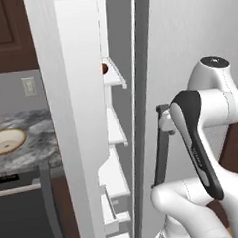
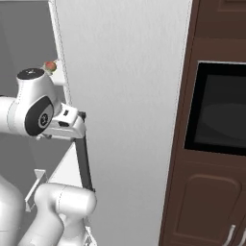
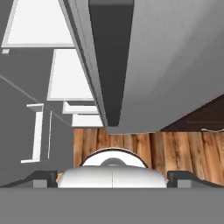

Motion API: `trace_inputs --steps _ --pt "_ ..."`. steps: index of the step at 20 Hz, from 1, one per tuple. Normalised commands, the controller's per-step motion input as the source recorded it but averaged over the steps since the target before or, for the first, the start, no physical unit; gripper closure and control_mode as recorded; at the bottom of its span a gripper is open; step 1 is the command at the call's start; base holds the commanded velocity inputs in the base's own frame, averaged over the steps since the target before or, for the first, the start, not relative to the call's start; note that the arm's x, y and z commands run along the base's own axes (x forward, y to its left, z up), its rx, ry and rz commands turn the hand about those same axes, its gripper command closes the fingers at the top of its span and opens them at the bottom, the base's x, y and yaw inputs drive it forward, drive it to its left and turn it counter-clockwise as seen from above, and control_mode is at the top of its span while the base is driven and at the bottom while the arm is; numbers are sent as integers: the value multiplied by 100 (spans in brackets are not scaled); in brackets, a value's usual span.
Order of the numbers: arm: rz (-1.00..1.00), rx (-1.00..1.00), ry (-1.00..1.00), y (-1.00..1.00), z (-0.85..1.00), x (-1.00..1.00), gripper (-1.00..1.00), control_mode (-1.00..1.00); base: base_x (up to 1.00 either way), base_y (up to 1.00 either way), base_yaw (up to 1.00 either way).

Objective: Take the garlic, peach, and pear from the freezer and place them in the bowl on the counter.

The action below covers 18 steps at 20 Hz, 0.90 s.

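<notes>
Beyond fingers (image 3: 112, 178) — freezer (image 1: 115, 141) shelves, spread wide

Your arm (image 1: 202, 136) is folded tight: the elbow sits high, the forearm drops steeply, and the wrist tucks back toward your base. Your end effector (image 3: 113, 177) points down, its fingers (image 3: 41, 178) spread wide apart, gripping nothing.

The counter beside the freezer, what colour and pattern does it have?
The counter is dark grey stone, marbled with lighter veins; the left base view shows it best.
</notes>
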Motion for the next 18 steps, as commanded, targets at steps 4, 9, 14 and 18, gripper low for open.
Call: trace_inputs --steps 4,9,14,18 --pt "0 0 0 0 0 0 -100 100 31 23 0" --pt "0 0 0 0 0 0 -100 100 29 -3 0" --pt "0 0 0 0 0 0 -100 100 49 0 0" --pt "0 0 0 0 0 0 -100 100 52 0 0"
